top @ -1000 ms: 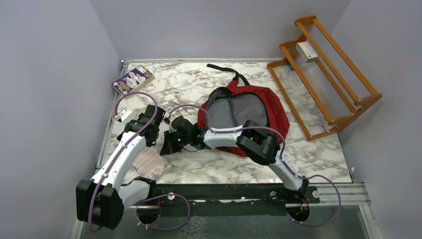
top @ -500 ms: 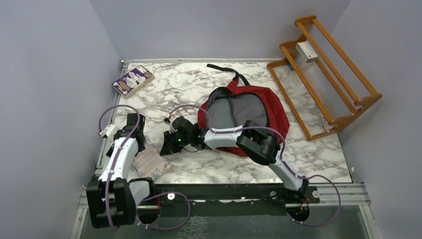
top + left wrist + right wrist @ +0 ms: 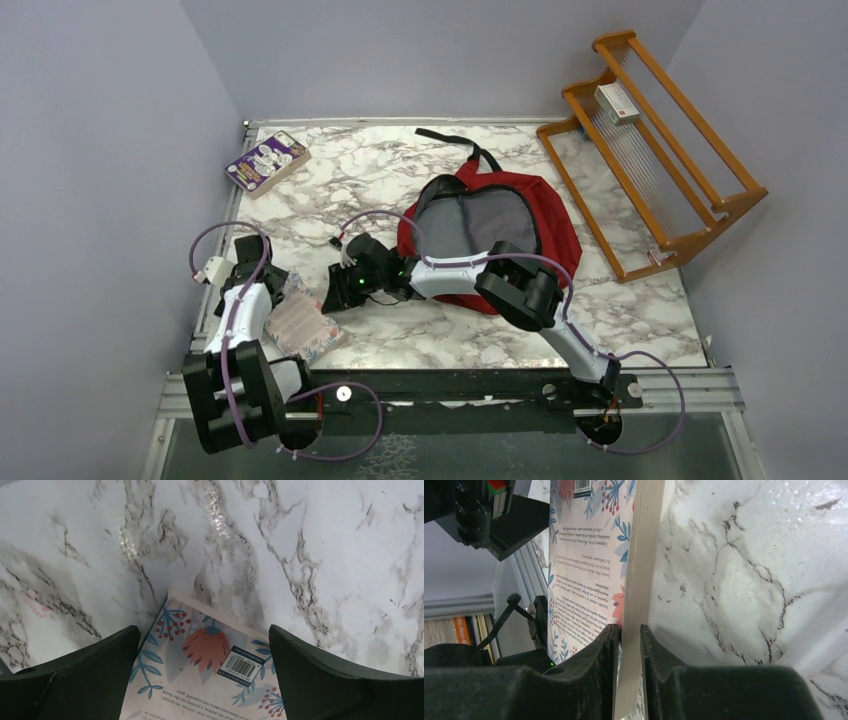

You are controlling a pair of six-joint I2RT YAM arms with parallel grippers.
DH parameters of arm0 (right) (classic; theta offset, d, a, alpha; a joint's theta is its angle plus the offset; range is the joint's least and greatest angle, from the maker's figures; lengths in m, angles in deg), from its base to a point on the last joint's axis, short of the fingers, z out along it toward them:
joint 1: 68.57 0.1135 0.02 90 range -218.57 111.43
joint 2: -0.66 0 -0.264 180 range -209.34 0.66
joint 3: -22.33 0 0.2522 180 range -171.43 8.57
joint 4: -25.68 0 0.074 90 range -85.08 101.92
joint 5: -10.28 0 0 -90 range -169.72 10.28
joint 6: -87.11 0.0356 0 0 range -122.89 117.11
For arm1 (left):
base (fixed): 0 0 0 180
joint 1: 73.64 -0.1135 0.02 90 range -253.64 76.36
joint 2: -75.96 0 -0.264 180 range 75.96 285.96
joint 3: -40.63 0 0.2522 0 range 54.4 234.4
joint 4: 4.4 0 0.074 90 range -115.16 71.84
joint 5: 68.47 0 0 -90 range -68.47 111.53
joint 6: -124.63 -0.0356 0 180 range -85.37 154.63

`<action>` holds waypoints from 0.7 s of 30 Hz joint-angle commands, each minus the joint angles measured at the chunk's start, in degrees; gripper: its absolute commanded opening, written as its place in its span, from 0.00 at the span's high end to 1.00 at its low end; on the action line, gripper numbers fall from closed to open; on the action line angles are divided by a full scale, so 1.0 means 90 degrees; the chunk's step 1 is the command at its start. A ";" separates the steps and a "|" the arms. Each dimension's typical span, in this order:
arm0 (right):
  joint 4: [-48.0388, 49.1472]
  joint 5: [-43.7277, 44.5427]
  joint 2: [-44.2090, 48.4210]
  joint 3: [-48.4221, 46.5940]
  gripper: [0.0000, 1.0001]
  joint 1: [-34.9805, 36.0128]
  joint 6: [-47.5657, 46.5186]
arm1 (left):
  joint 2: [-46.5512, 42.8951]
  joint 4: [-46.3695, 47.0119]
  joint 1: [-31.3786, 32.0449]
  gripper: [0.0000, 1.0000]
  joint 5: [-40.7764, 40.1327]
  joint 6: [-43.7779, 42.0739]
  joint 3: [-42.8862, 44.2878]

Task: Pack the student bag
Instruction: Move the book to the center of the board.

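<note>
The left arm is moving down toward the table. A second ago it was higher over the marble table point(image 3: 380, 170) next to the right gripper; now it is low over the near-left edge. The right arm is staying where it was.

The student bag point(image 3: 545, 215) is lying right of the table's centre, gaping open with its grey lining upward and a black strap trailing toward the far edge. A wooden rack point(image 3: 692, 235) is standing at the far right.

The right arm is stretching leftward across the bag's near-left side, wrist rolled over. The right gripper point(image 3: 335, 295) point(image 3: 629, 626) is straddling the page edge of a floral book point(image 3: 303, 325) point(image 3: 589, 570), one finger on each side. Whether the fingers are pressing the book cannot be told.

The left gripper point(image 3: 262, 285) point(image 3: 202, 629) is hanging released above the book's far corner, fingers spread wide and touching nothing.

The book point(image 3: 210, 680) is showing its back cover with red and blue flowers, a barcode sticker and a block of small print that cannot be read.

A purple book point(image 3: 267, 160) with white cartoon figures is lying at the far-left corner, its title illegible. A small pale box point(image 3: 616, 102) is sitting on the rack's upper tier, its label too small to read.
</note>
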 commanded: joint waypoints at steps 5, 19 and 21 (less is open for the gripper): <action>-0.0322 0.0036 0.0144 0.0294 0.67 -0.0335 0.0137 | -0.0457 0.1026 -0.0005 0.01 0.1869 -0.0565 -0.0624; -0.0913 0.0236 0.0207 0.0099 0.50 -0.0922 -0.0169 | 0.0310 0.2496 0.0500 0.01 0.2869 -0.0477 -0.0777; -0.1025 0.0296 0.0216 0.0042 0.49 -0.0984 -0.0233 | 0.0475 0.2647 0.0774 0.01 0.2837 -0.0368 -0.0688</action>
